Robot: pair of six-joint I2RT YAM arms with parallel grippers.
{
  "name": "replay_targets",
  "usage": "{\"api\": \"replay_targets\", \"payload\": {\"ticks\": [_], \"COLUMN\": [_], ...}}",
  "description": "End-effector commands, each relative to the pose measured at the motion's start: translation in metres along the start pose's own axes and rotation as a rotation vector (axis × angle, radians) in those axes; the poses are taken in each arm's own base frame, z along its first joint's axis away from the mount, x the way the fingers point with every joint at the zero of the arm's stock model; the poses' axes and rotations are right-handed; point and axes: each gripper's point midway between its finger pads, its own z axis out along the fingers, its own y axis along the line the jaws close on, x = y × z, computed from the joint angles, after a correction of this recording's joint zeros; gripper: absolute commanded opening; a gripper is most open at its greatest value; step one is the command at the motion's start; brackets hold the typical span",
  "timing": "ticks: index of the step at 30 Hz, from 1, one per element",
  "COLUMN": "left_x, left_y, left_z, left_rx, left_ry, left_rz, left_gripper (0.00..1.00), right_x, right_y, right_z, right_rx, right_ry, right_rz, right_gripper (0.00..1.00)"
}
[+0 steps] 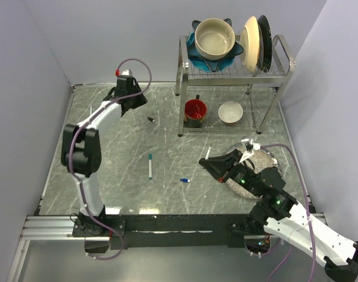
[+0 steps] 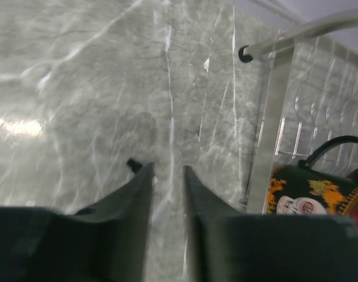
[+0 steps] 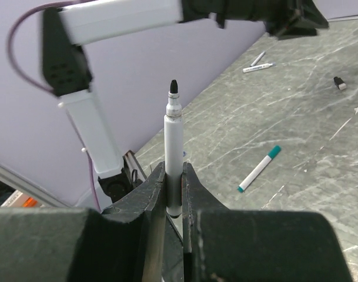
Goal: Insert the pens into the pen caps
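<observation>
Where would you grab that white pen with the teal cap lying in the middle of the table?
Take the white pen by the middle of its barrel, coming straight down from above and closing across its narrow width. It lies flat on the table, so there is no room beneath it, and the teal cap at its far end is probably best left clear.

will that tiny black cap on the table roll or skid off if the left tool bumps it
Likely. The tiny black tube-shaped pen cap looks round and sits on the smooth grey marbled table, so a bump may roll it. It is dwarfed by the left tool, lying just outside its tip, so it is probably very light and could skid.
</observation>
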Motion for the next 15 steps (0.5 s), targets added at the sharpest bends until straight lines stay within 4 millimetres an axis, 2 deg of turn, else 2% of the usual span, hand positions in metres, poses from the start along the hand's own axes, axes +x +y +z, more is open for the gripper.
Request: {"api": "replay_targets", "payload": {"ticks": [1,3,4,6,9,15], "left_x": [-0.013,-0.007,-0.003,0.008,0.023,0.046], "left_y": [-0.033,-0.033,-0.033,-0.025,-0.018,-0.001], "left_z": [0.03,0.048,0.053,0.069,0.08,0.084], "left_rx": [0.238,0.257,0.262,0.238,0.236,0.198], "left_ry": [0.03,0.056,0.069,0.111,0.152,0.194], "left_rz": [0.054,0.077,0.083,0.091,0.098,0.104], "left_gripper": [0.24,0.18,0.09,0.01,0.01,0.01], "right_x": [-0.003,-0.003,-0.003,-0.003,-0.004,-0.005], "right_y": [0.0,-0.001,-0.001,-0.002,-0.001,0.001], "right_z": [-0.001,0.0,0.0,0.0,0.001,0.001], "right_rx": [0.0,0.004,0.006,0.008,0.006,-0.001], "right_ry": [-0.016,-0.015,-0.016,-0.016,-0.016,-0.013], "right_rz": [-0.018,-0.023,-0.023,-0.027,-0.03,-0.03], "right_gripper": [0.0,0.0,0.0,0.0,0.0,0.0]}}
